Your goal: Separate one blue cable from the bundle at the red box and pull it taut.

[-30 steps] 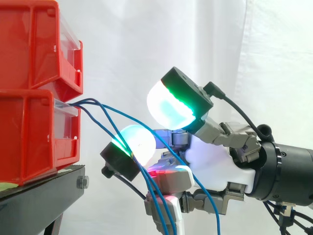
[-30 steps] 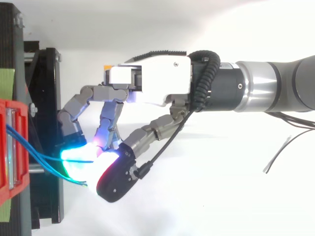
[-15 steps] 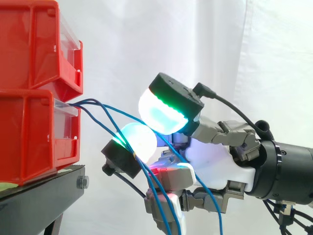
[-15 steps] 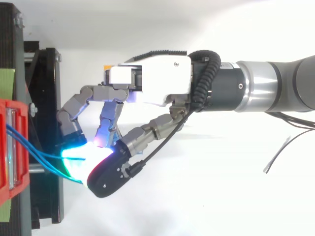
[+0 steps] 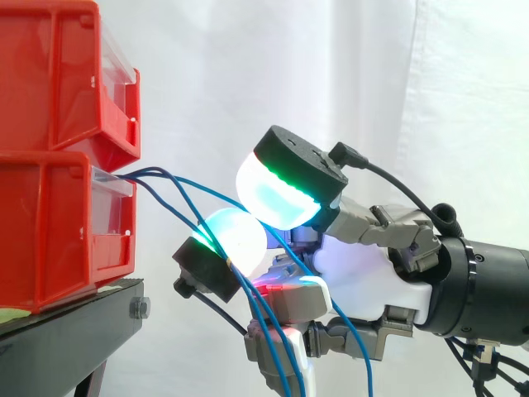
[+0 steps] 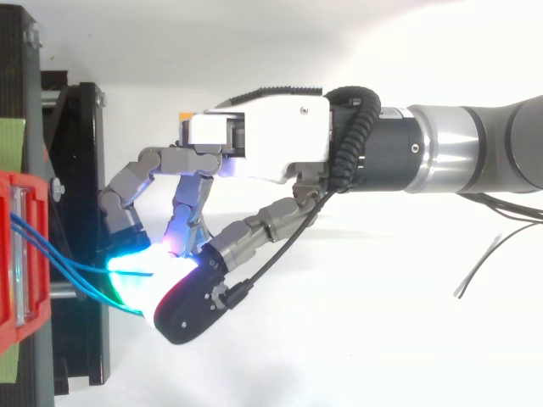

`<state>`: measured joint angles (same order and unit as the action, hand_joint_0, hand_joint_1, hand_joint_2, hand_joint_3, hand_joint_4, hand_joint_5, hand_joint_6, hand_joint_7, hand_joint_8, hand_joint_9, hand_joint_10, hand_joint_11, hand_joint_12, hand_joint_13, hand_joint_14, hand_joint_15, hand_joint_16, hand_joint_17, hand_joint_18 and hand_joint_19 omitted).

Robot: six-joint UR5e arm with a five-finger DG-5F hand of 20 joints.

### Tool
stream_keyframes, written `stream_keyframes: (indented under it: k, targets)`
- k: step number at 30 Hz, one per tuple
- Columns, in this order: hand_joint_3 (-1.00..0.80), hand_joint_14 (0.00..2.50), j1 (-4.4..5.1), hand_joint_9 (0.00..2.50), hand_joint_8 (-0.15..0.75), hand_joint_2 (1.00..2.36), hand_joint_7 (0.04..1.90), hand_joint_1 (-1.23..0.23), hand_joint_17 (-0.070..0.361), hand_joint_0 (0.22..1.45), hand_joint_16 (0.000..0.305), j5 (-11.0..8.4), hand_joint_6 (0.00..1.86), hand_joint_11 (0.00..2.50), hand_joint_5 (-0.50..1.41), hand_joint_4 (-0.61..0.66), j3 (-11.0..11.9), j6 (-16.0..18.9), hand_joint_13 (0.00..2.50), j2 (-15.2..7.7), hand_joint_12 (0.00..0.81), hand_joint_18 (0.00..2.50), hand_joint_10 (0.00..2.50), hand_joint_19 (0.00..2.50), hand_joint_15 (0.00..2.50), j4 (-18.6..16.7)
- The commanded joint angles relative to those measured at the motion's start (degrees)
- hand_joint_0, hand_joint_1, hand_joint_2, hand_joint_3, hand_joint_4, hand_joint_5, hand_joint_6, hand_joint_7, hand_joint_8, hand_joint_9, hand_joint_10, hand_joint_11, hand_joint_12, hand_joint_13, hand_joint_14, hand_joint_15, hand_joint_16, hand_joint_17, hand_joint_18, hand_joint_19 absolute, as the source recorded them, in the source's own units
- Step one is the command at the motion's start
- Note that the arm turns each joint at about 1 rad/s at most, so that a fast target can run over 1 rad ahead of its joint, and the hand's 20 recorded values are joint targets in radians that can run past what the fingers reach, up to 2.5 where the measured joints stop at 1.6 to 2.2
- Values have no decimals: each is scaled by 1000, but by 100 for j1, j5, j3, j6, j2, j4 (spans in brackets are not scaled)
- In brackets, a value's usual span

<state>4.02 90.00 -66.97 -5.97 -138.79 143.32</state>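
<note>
Hand [image 6: 254,140] fingers pinch 1 blue cable [image 5: 192,185] beside the red box [image 5: 58,223]; other cables [image 5: 263,331] droop across them, above the black stand [image 5: 74,327].

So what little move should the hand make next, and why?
Probably draw the hand back from the red bin, slowly. One blue cable looks pinched between its glowing pads, yet it curves rather than running straight.

Bright, even light, glare on the white curtain [image 5: 248,83], faint shadows.
</note>
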Motion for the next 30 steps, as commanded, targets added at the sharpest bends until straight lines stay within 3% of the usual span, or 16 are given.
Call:
stream_keyframes:
  k: [1, 6, 17, 30]
  targets:
    - [-500, 25, 3, 1269, 388, 1000, 1108, -619, 122, 585, 54, 0, 879, 1213, -143, 119, -1, 0, 1198, 1, 447, 1124, 17, 841, 873, 30]
    - [-500, 24, -6, 1285, 390, 1000, 1102, -503, 120, 606, 54, 0, 868, 1187, -140, 103, -1, -9, 1196, 1, 441, 1119, 16, 847, 871, 30]
    - [-226, 25, -6, 1283, 379, 1020, 1220, -678, 119, 591, 53, 0, 861, 1203, -106, -79, 8, 8, 1194, 1, 436, 1117, 16, 854, 876, 30]
    - [-210, 24, -6, 1285, 390, 1018, 1273, -694, 126, 592, 56, 53, 869, 1204, -109, -44, 8, 17, 1199, 1, 453, 1144, 18, 819, 863, 30]
